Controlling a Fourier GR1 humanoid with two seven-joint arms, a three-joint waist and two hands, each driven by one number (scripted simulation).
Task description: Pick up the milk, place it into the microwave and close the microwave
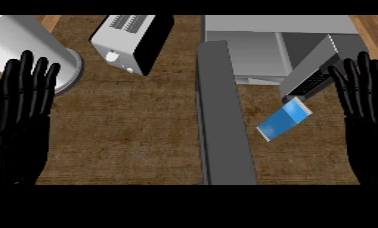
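brown wood-grain counter top (pixel 125 137) seen from steeply above. left black hand (pixel 26 102) at the left edge, fingers straight and pointing up, holding nothing, resting. right black hand (pixel 359 97) at the right edge, same pose, fingers straight and spread a bit, holding nothing, resting.

blue and white milk carton (pixel 283 120) lies tilted on the counter right of centre, white top end pointing up-right, blue body running down-left. it sits just left of the right hand, not touched by it, and just below the open grey microwave (pixel 258 47). carton is outside the microwave, on the counter.

microwave sits at the top right, light grey cavity visible, so it is open. long dark grey microwave door (pixel 224 122) swings out toward the viewer, running from the microwave's left side down the middle of the view to the lower edge. carton is right of that door. a grey slanted panel with a dark keypad-like patch (pixel 314 74) shows at the microwave's right side, just above the carton; cannot tell if it touches the carton.

silver and black toaster (pixel 133 42) top centre-left, tilted, slots on top, white knob on its side. large pale grey cylinder-shaped object (pixel 44 52) top left, partly behind the left hand's fingertips
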